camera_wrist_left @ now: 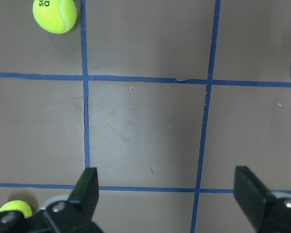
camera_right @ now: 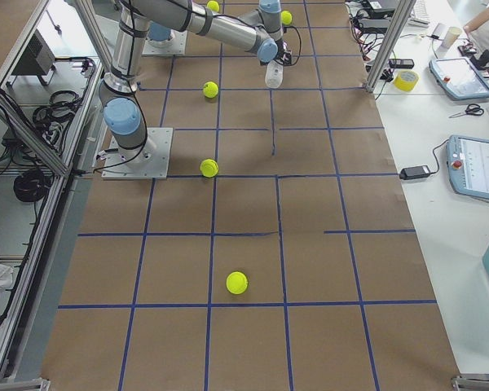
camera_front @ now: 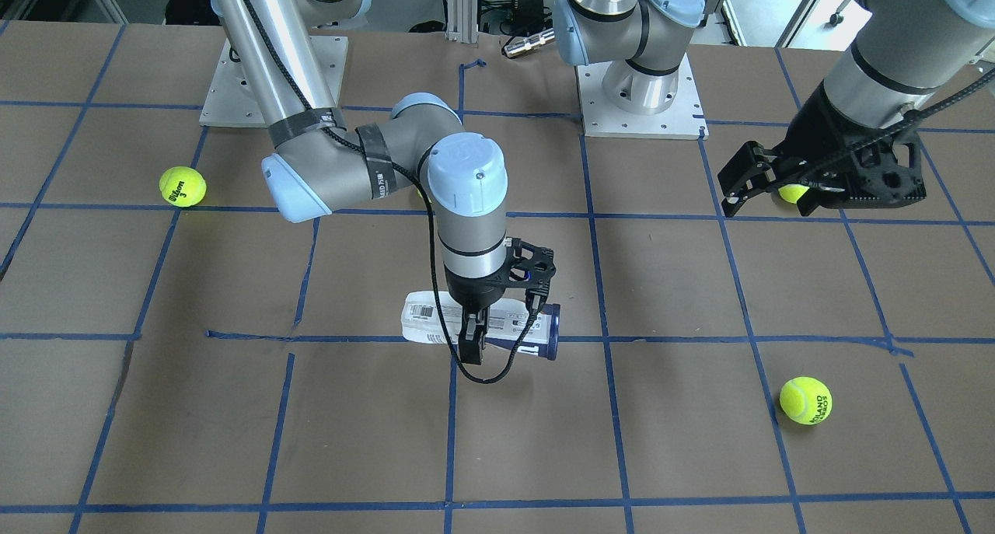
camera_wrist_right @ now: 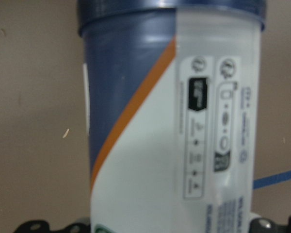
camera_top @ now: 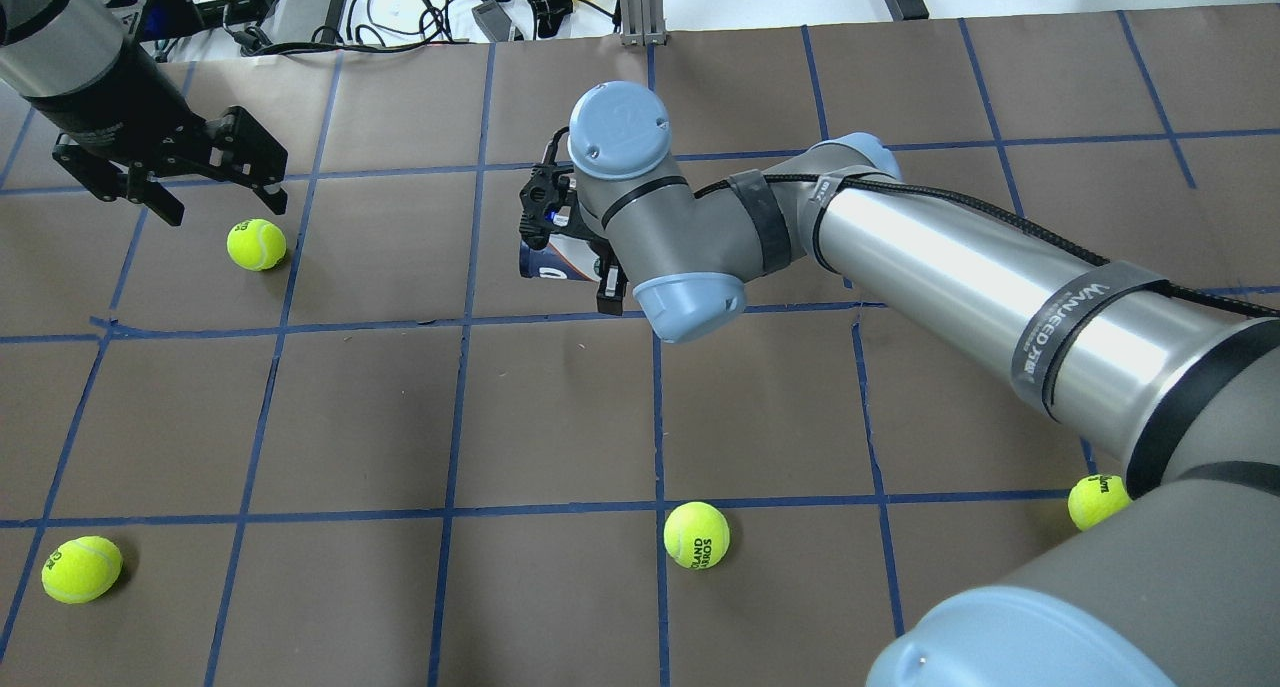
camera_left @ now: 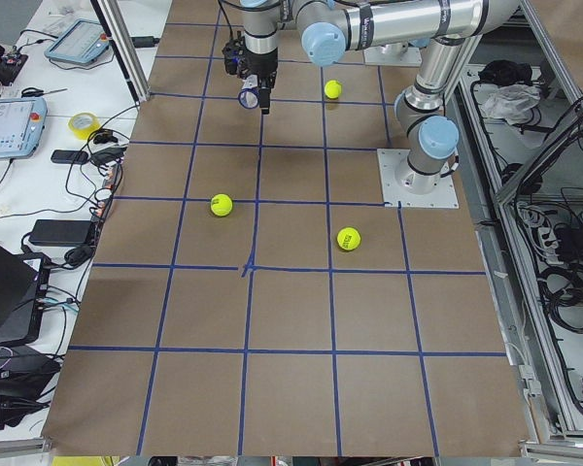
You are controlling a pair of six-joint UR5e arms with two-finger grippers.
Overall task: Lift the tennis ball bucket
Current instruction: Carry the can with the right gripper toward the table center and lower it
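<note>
**Grabbing the can, then lifting it**

The can (camera_front: 424, 316) is held on its side over the middle of the table (camera_front: 699, 441). The right gripper (camera_front: 473, 333) stands right over it, and its fingers (camera_front: 470, 347) look pinched on the can's middle. I think the grab is made and the lift is under way: go straight up, slowly, and keep the can level. The left gripper (camera_top: 222, 205) is wide open, holds nothing and is off to the side. The far finger is hidden. The can is off the table.
</note>
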